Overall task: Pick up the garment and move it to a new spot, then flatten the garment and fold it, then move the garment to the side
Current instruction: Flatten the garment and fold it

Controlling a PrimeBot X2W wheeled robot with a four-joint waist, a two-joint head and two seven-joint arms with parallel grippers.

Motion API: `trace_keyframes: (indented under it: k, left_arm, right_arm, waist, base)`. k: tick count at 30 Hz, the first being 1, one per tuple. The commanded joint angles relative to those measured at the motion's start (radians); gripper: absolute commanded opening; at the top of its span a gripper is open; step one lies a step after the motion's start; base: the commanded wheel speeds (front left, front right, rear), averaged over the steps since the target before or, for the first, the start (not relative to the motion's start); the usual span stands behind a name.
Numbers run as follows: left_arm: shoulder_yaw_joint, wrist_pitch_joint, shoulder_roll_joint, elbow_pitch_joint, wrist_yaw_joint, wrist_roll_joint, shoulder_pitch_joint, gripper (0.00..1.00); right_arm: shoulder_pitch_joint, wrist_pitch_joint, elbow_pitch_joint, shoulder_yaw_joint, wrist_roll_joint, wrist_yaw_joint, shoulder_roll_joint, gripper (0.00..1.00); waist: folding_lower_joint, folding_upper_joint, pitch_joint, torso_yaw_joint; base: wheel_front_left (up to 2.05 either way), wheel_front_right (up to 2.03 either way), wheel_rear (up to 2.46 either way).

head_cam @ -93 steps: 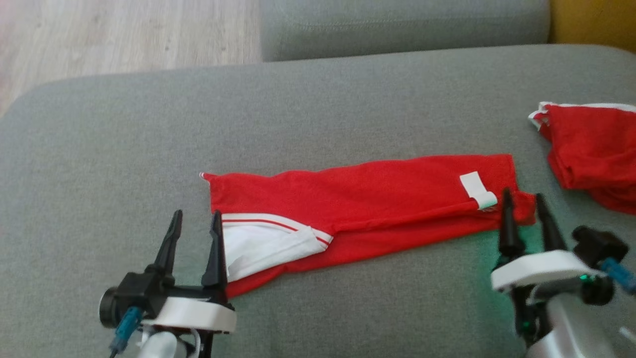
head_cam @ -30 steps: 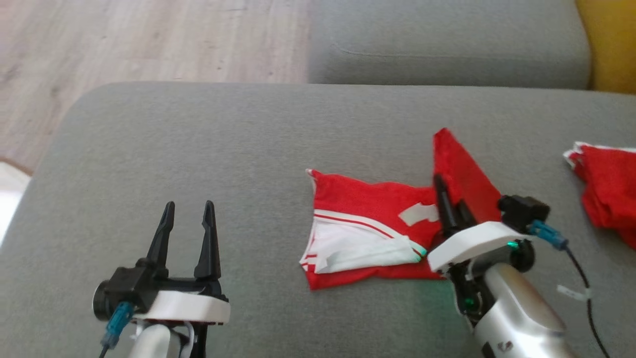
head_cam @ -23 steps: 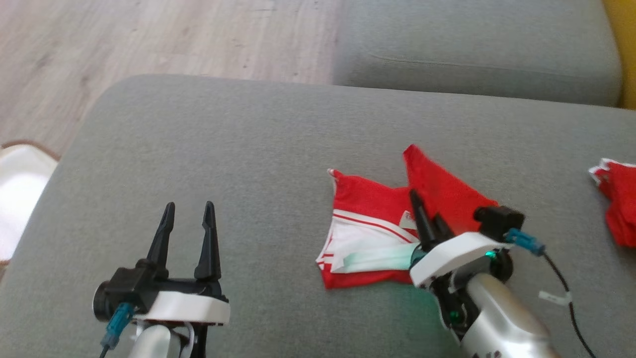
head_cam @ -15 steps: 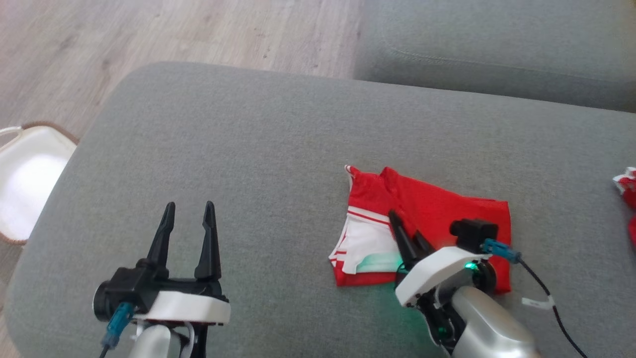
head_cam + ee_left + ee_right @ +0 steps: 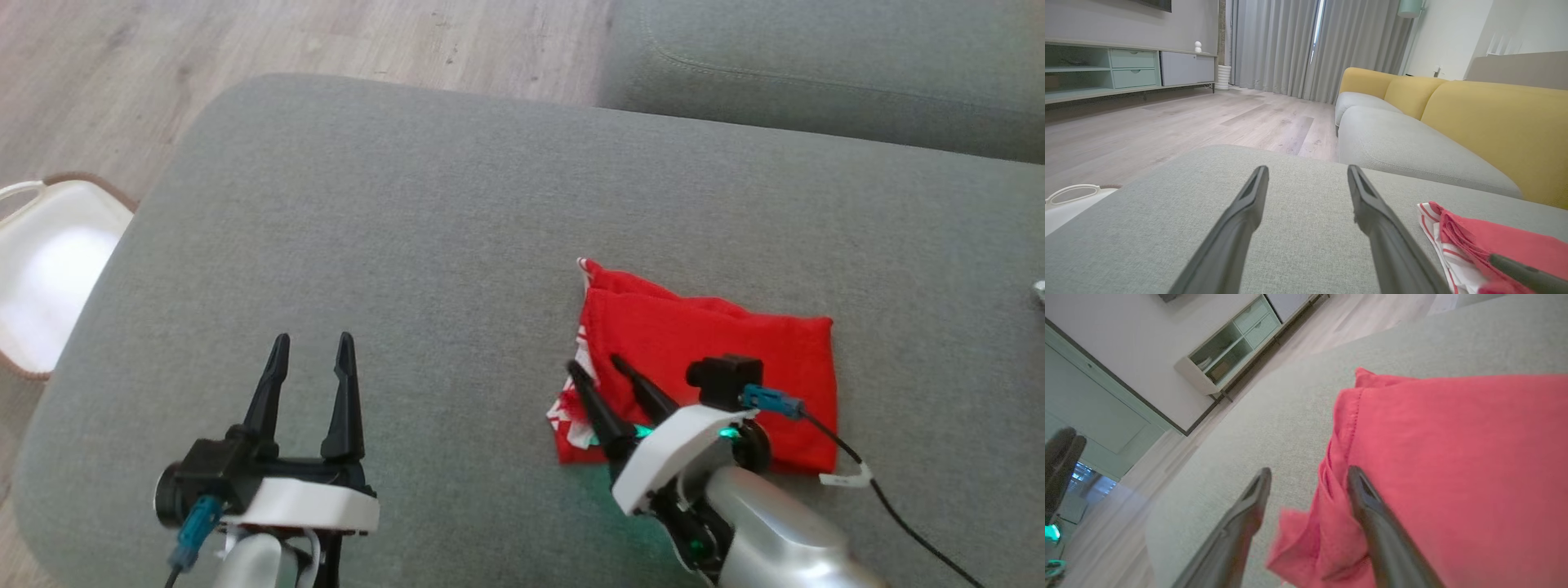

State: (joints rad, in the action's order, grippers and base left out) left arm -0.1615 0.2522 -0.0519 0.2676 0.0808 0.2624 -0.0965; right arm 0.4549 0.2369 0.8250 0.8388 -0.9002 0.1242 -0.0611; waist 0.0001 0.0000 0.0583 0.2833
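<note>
The red garment (image 5: pixel 718 343) with white trim lies folded in half on the grey sofa seat (image 5: pixel 424 212), right of centre. My right gripper (image 5: pixel 598 365) stands open over its left edge, one finger above the cloth and one beside it, gripping nothing; the right wrist view has the red cloth (image 5: pixel 1453 457) loose under the open fingers (image 5: pixel 1372 514). Well left of the garment, low at the front left, my left gripper (image 5: pixel 313 340) is open and empty. In the left wrist view the garment's striped edge (image 5: pixel 1453 241) lies at the lower right of the open left gripper (image 5: pixel 1308 173).
A white basket (image 5: pixel 49 269) sits on the wooden floor (image 5: pixel 245 41) off the sofa's left end. A second grey cushion (image 5: pixel 816 65) lies at the back right. A bit of white cloth (image 5: pixel 1039 290) peeks in at the right edge. Yellow backrests (image 5: pixel 1494 122) stand behind.
My right gripper carried the garment's right end over to the left, laid it on the collar end and opened, letting go. The camera turned left. The left gripper moved a little sideways.
</note>
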Motion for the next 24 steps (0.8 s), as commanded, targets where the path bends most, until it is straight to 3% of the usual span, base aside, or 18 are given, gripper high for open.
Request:
trace_keyframes:
  k: [1,5,7,17,18,24]
  left_arm:
    - [0.029,0.010,-0.003,-0.027,0.002,-0.007,-0.047,1.00]
    - [0.033,0.010,-0.007,-0.031,0.000,-0.012,-0.048,1.00]
    - [0.029,0.010,-0.016,-0.033,-0.007,-0.034,-0.045,1.00]
    - [0.027,0.010,-0.010,-0.059,-0.013,-0.041,-0.025,1.00]
    - [0.027,0.010,-0.008,-0.064,-0.012,-0.039,-0.023,1.00]
    - [0.021,0.010,-0.002,-0.076,-0.008,-0.036,-0.011,1.00]
  right_arm:
    - [0.036,0.012,-0.051,0.022,-0.037,0.007,0.011,1.00]
    - [0.062,0.022,-0.060,0.019,-0.045,0.007,0.011,1.00]
    - [0.089,0.024,-0.066,-0.031,0.000,0.007,0.011,1.00]
    - [-0.028,0.025,-0.244,-0.480,0.516,0.007,0.011,1.00]
    - [-0.073,0.025,-0.294,-0.571,0.600,0.007,0.011,1.00]
    - [-0.206,0.025,-0.443,-0.735,0.758,0.007,0.011,1.00]
  waist:
    - [-0.0001,0.0000,-0.001,-0.016]
    - [-0.0001,0.0000,-0.007,-0.047]
    - [-0.0001,0.0000,-0.011,-0.073]
    - [-0.0001,0.0000,-0.039,-0.198]
    - [-0.0001,0.0000,-0.042,-0.217]
    - [-0.0001,0.0000,-0.046,-0.261]
  base:
    - [0.00,0.00,0.00]
    - [0.00,0.00,0.00]
    - [0.00,0.00,0.00]
    - [0.00,0.00,0.00]
    - [0.00,0.00,0.00]
    - [0.00,0.00,0.00]
